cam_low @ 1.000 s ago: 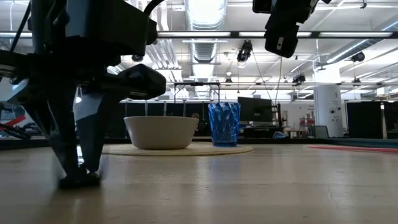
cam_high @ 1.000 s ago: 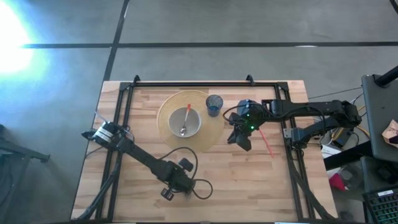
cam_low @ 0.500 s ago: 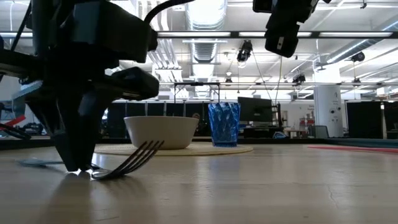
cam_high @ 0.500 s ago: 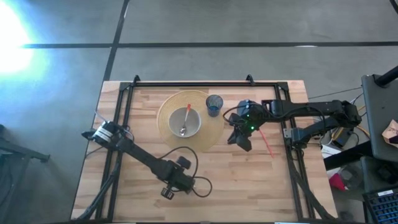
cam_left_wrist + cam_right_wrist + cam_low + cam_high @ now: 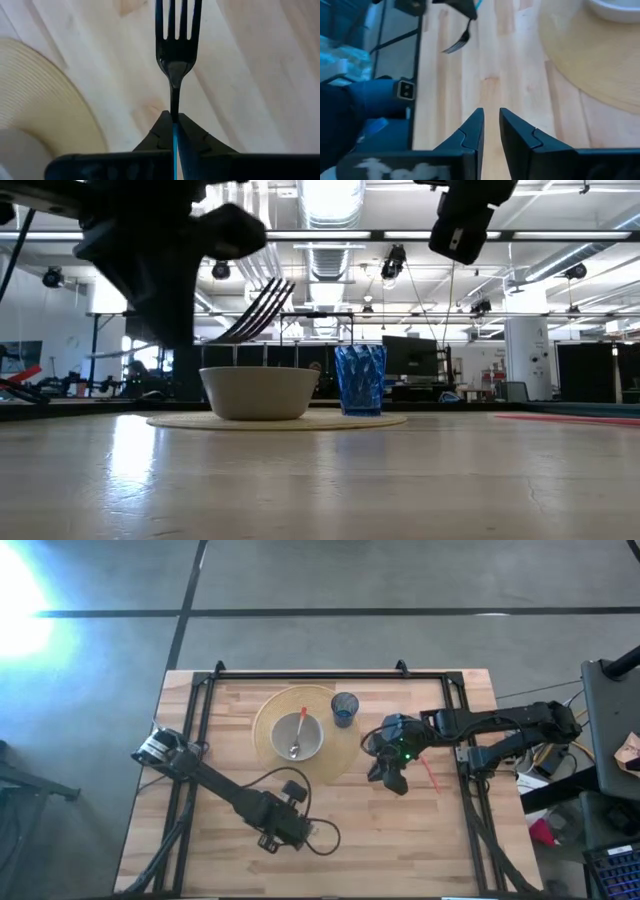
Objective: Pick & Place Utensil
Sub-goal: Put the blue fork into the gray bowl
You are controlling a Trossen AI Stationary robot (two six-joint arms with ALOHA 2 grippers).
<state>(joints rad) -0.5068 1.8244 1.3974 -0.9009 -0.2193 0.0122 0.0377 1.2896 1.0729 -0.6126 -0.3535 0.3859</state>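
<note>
High view: the left gripper (image 5: 292, 827) sits over the near part of the wooden table (image 5: 440, 840), below the round woven placemat (image 5: 268, 712), but from straight above the arm's dark body hides whatever it carries. The left wrist view settles that: the two dark fingers (image 5: 162, 131) are pinched tight on the thin handle of a dark fork (image 5: 175, 45), whose tines point away from the camera over bare wood, with the edge of the placemat off to one side; the handle's blue rear part shows between the fingers, running toward the camera. In the low view the fork (image 5: 255, 308) is clear of the tabletop, tines slanting upward, and most of the left arm is only a dark mass cut off by the picture's edge. A white bowl (image 5: 297, 737) rests on the placemat with a spoon (image 5: 297, 734) inside, orange at the handle end; the low view shows only the bowl's outside, not the spoon. A blue cup (image 5: 344, 708) stands at the placemat's far right edge, close beside the bowl. The right gripper (image 5: 392, 772) hangs just off the placemat's right side, its fingers (image 5: 472, 132) nearly together with a narrow gap and nothing between them. A thin red stick-like item (image 5: 429, 767) lies on the table right of that gripper; what it is cannot be made out.
</note>
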